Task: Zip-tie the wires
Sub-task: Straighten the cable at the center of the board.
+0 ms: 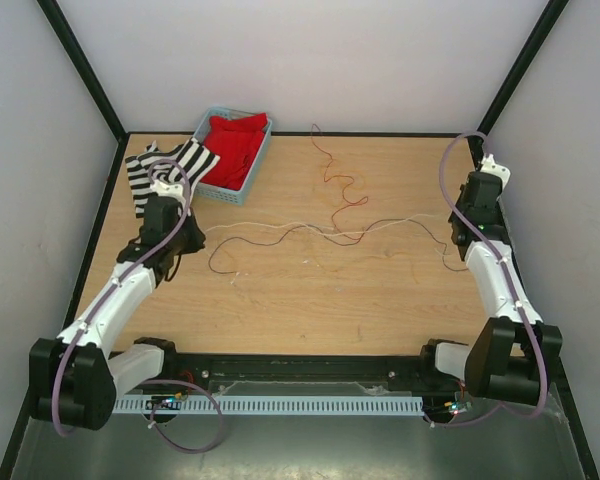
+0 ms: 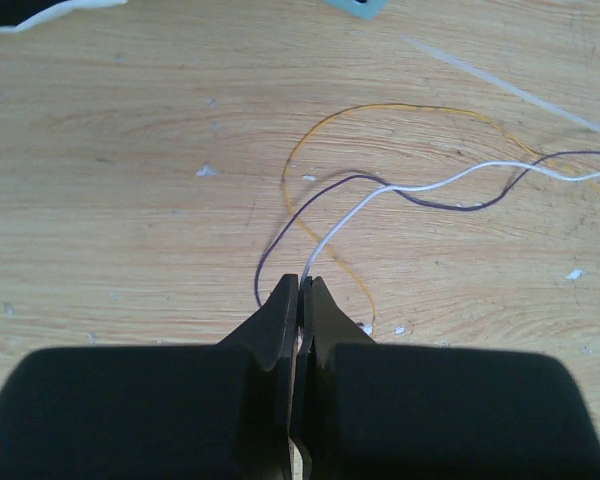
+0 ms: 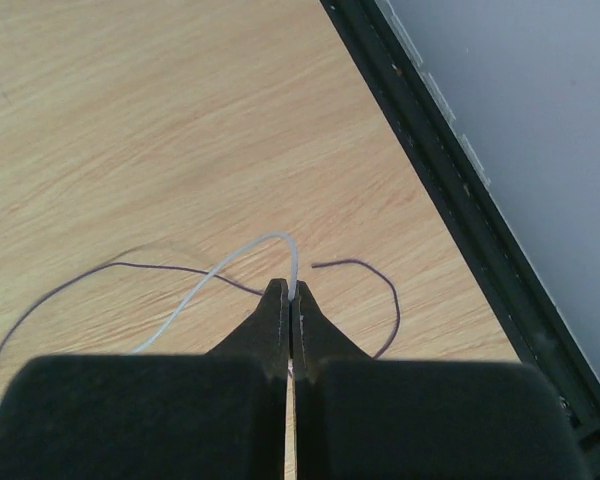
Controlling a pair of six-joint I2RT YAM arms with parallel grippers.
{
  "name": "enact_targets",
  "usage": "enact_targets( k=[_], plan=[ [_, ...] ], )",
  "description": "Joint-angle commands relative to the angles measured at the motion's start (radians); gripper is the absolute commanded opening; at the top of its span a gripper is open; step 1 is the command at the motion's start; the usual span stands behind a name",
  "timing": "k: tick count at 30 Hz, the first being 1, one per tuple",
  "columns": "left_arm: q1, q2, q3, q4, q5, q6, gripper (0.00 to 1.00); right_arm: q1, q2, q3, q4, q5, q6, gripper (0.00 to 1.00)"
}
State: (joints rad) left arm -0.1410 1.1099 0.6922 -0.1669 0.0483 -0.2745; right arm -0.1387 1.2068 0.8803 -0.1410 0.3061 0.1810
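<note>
Wooden surface (image 1: 280, 310), white-walled: the wires (image 1: 325, 232) sprawl across its middle. At nine o'clock the left gripper (image 2: 302, 287) and at three the right gripper (image 3: 291, 290) each have jaws clamped on an end of the pale strand (image 2: 435, 184), probably to draw it straight for bundling.

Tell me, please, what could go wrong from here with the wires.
1. The left gripper and right gripper pinch only the white wire, at their very tips; a pull may slip it out.
2. The dark wire and red wire lie loose, so the bundle may miss them.
</note>
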Motion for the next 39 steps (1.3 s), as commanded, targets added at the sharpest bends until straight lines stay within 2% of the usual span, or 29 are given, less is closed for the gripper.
enact_targets(
  k=[1,21,39],
  plan=[
    [0.001,-0.057,-0.056,0.05,-0.101,-0.083,0.0,-0.002,-0.016,-0.034,0.065,0.058,0.017,0.0],
    [-0.006,-0.009,-0.207,0.171,-0.135,-0.144,0.0,-0.002,0.196,-0.111,0.14,-0.006,0.007,0.0],
    [-0.067,0.135,-0.257,0.27,-0.178,-0.192,0.0,-0.002,0.382,-0.097,0.164,-0.077,0.012,0.03]
  ],
)
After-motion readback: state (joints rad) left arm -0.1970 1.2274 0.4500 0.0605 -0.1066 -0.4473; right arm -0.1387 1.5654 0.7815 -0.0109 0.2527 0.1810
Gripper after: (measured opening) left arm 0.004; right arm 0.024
